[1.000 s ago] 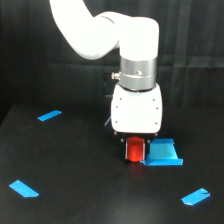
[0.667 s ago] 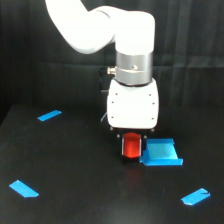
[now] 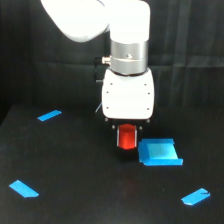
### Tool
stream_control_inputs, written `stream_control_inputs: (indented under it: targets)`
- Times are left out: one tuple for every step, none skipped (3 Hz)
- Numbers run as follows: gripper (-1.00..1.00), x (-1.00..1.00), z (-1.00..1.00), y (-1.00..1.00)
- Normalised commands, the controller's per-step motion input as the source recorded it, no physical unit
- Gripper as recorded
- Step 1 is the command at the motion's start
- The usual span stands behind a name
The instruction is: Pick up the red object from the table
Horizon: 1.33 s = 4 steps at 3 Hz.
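Observation:
The red object [image 3: 127, 138] is a small red-orange chunk held between the fingers of my gripper [image 3: 127, 136], just under the white gripper body. It appears lifted a little above the black table [image 3: 80, 190]. The gripper is shut on it, and the fingers are mostly hidden by the object. The flat blue square piece [image 3: 159, 152] lies on the table right beside it, toward the exterior view's right.
Blue strips lie on the table at the exterior view's left back [image 3: 49, 115], left front [image 3: 23, 188] and right front [image 3: 195, 196]. The white arm rises from the gripper toward the upper left. A dark backdrop hangs behind.
The gripper has risen with the red object in it. The object now sits higher relative to the blue square piece, which has stayed put.

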Motion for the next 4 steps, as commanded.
stream_control_inputs:
  targets:
    - [-1.00,-0.07,0.98,-0.06]
    - [-0.96,0.10,0.92,-0.12]
    - [-1.00,0.18,1.00,-0.14]
    - [-0.96,0.05,0.99,-0.04]
